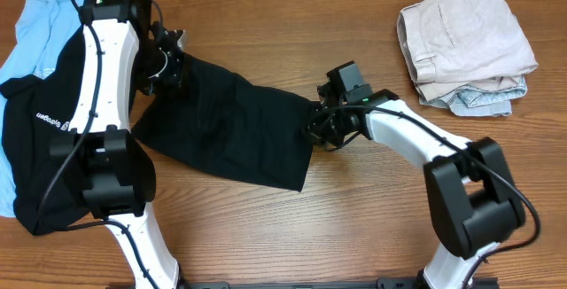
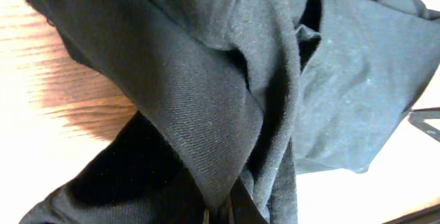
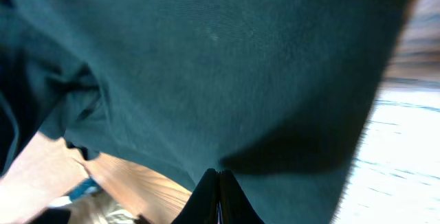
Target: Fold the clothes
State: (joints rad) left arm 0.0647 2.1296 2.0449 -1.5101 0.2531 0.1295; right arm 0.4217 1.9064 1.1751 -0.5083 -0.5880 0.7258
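One black garment (image 1: 232,128), left tool (image 1: 168,66) and right tool (image 1: 319,129) each pinched closed on it — two folded pieces (image 1: 465,45) stacked.

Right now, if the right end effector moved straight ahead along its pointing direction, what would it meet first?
The black garment: the right end effector is shut on its edge, and fabric fills the wrist view ahead. What lies beyond is hidden.
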